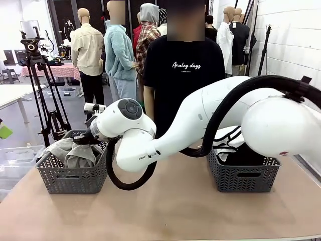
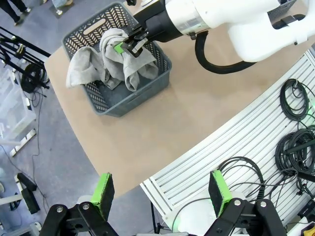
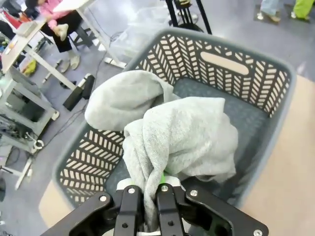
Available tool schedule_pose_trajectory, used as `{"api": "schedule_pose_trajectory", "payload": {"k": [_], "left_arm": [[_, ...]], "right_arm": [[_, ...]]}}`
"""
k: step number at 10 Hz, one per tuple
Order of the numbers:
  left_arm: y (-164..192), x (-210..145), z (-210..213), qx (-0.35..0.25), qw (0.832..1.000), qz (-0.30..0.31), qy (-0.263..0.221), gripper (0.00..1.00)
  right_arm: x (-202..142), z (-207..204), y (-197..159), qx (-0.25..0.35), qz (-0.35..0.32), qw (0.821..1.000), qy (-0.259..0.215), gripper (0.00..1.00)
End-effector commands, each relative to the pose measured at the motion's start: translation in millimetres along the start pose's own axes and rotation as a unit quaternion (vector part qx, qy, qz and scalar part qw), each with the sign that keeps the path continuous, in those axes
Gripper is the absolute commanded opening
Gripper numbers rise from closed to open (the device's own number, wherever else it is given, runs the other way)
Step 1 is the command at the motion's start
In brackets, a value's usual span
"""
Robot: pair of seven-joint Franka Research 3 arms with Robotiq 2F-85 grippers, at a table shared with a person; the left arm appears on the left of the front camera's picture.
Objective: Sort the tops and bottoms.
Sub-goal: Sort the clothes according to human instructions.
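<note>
A grey garment (image 1: 75,153) (image 3: 182,132) (image 2: 98,69) lies heaped in the left grey basket (image 1: 75,181) (image 3: 246,49) (image 2: 128,98), one part draped over its rim. My right arm reaches across the table to that basket. There my right gripper (image 1: 83,136) (image 3: 150,196) (image 2: 125,45) is shut on a fold of the grey cloth, just above the basket. The right basket (image 1: 246,175) holds dark and white clothes (image 1: 235,145). High above the table's near edge, my left gripper (image 2: 161,189) stands open with nothing between its green pads.
A person in a black T-shirt (image 1: 185,65) stands behind the table between the baskets. A camera tripod (image 1: 40,85) stands on the floor beyond the left basket. Bare tabletop (image 1: 170,211) stretches in front of both baskets. Black cables (image 2: 295,142) lie on the slatted base.
</note>
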State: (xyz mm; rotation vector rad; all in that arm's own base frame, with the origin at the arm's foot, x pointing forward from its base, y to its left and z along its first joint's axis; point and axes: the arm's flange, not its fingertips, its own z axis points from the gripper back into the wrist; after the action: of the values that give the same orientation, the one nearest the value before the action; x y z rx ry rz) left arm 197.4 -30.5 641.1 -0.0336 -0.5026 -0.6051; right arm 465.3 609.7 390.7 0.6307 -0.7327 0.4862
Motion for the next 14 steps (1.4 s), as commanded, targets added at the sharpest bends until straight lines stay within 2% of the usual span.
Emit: {"api": "schedule_pose_trajectory", "payload": {"k": [1, 2, 6, 7, 13, 14], "left_arm": [[0.1, -0.4, 2.3, -0.002, 1.000, 0.000, 0.004, 1.00], [0.1, -0.4, 2.3, -0.002, 1.000, 0.000, 0.004, 1.00], [0.1, -0.4, 2.3, -0.002, 1.000, 0.000, 0.004, 1.00], [0.1, -0.4, 2.3, -0.002, 1.000, 0.000, 0.004, 1.00], [0.1, -0.4, 2.3, -0.002, 1.000, 0.000, 0.004, 1.00], [0.1, -0.4, 2.3, -0.002, 1.000, 0.000, 0.004, 1.00]], "right_arm": [[6.3, -21.5, 5.3, -0.018, 0.021, 1.000, -0.012, 0.00], [5.1, -25.7, 4.2, -0.034, 0.024, 0.999, -0.008, 0.17], [12.1, -20.6, 1.9, -0.051, 0.019, 0.998, -0.008, 0.96], [19.4, -13.3, 6.9, -0.050, 0.016, 0.999, -0.010, 1.00], [61.8, 50.8, 40.0, -0.048, -0.006, 0.999, 0.003, 1.00], [52.7, 29.0, 38.5, -0.040, -0.005, 0.999, -0.016, 1.00]]}}
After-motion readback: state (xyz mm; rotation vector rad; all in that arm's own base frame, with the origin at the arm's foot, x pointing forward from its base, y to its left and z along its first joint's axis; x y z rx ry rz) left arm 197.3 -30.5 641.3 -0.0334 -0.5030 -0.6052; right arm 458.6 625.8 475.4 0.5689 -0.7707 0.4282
